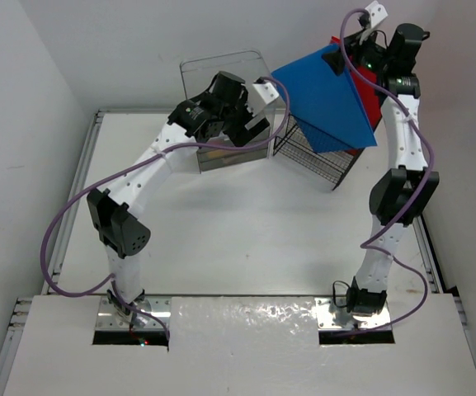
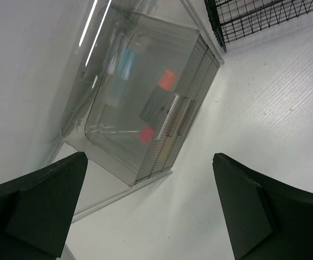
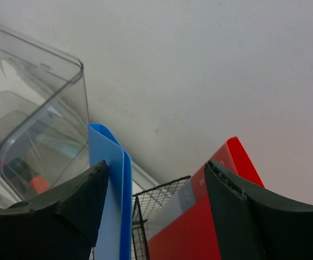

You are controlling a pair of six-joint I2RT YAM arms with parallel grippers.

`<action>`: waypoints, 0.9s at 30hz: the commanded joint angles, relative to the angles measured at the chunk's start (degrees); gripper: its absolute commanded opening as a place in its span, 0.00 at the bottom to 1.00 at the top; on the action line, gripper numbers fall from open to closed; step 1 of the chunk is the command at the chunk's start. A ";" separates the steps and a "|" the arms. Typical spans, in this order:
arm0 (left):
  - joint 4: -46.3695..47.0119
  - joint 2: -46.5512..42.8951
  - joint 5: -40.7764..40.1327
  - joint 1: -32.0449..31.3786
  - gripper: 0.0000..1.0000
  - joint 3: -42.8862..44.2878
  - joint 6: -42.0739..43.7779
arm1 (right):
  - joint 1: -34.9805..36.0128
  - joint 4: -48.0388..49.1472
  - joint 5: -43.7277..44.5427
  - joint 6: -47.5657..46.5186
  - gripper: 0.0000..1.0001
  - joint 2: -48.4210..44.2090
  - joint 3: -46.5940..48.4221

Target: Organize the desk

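Desk: we saw the white tabletop lying under the wire rack and spreading from it to the near edge, where both arm bases were bolted.
Wire rack: our landmark, a black mesh holder that stood on the far part of the desk, right of centre.
Blue folder: it stood in the rack, tilted, with its broad face over the rack's left part and its top corner well above the mesh.
Red folder: it was in the same rack, just behind and to the right of the blue one, and mostly hidden by it in the top view.
Clear box: it sat just left of the rack, close to it but not touching. We saw small orange and red things through its cloudy wall, too blurred for us to name.
Right gripper: it hung above the rack at the folders' top edges with its jaws spread. The blue folder's edge lay just beside one finger and the red folder beside the other, and we saw neither pinched.
Left gripper: it hung to the left of the rack, facing the clear box, with its jaws spread wide and nothing held between them.
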 commanded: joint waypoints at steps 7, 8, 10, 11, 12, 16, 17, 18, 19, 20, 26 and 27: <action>1.30 -1.50 0.30 0.68 1.00 -0.71 1.21 | 2.76 -15.64 3.10 -10.53 0.60 4.15 2.01; 1.30 -1.68 0.38 0.68 1.00 -0.71 1.12 | 2.85 -15.21 3.54 -10.10 0.56 4.15 1.83; 1.12 -1.68 0.39 0.68 1.00 -0.97 1.12 | 2.94 -12.76 3.98 -8.00 0.35 3.80 1.31; 1.21 -1.76 0.39 0.76 1.00 -1.06 1.12 | 2.85 -11.61 3.98 -7.81 0.30 3.36 0.87; 1.38 -1.85 0.56 0.76 0.99 -1.50 1.03 | 2.85 -10.38 4.50 -7.38 0.27 1.70 -0.79; 1.56 -2.38 0.91 0.85 1.00 -2.99 0.77 | 2.85 -4.67 4.68 -7.55 0.00 -3.39 -6.24; 1.56 -2.64 0.91 0.94 1.00 -3.34 0.85 | 2.85 -2.83 4.16 -7.72 0.00 -4.37 -7.30; 1.56 -2.73 0.91 1.03 0.99 -3.78 0.94 | 2.85 -2.12 3.63 -8.07 0.00 -5.33 -9.31; 1.65 -2.91 1.00 1.03 1.00 -3.96 0.94 | 2.85 -1.24 3.28 -8.51 0.00 -6.21 -10.46; 1.74 -3.17 1.09 1.11 1.00 -4.31 0.94 | 2.85 0.95 2.67 -8.25 0.00 -8.14 -11.52; 1.56 -4.58 1.97 1.64 1.00 -5.63 1.12 | 0.57 36.51 2.92 9.22 0.00 -19.47 -33.98; 1.56 -4.84 2.05 1.82 1.00 -5.89 1.12 | 0.57 43.18 3.53 11.85 0.00 -20.36 -35.51</action>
